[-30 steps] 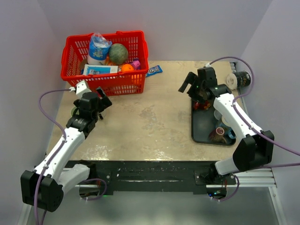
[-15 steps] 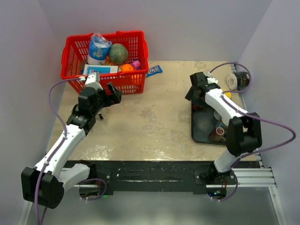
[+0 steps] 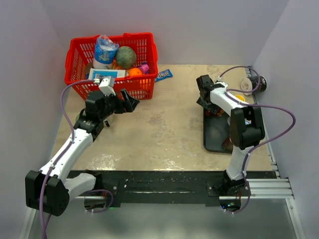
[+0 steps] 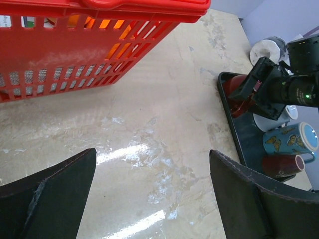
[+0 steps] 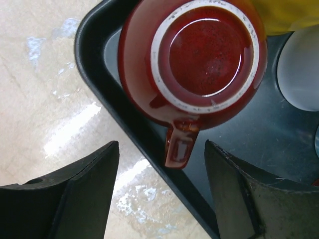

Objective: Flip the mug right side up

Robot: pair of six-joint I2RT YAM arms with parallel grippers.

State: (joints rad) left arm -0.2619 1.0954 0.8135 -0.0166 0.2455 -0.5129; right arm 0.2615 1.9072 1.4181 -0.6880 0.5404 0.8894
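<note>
The red mug [image 5: 192,59] sits bottom-up in the tray's [image 5: 88,55] corner (handle by the rim). Right tool [image 5: 159,149] is down at it, closing; left tool [image 4: 152,152], released, near the basket [image 4: 99,50].

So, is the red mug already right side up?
No, the red mug sits bottom-up in the black tray, its ringed base facing the right wrist camera.

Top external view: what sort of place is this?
Likely a robot lab cell: plain walls box in one table, holding staged props, a red basket of groceries and a black tray of mugs.
</note>
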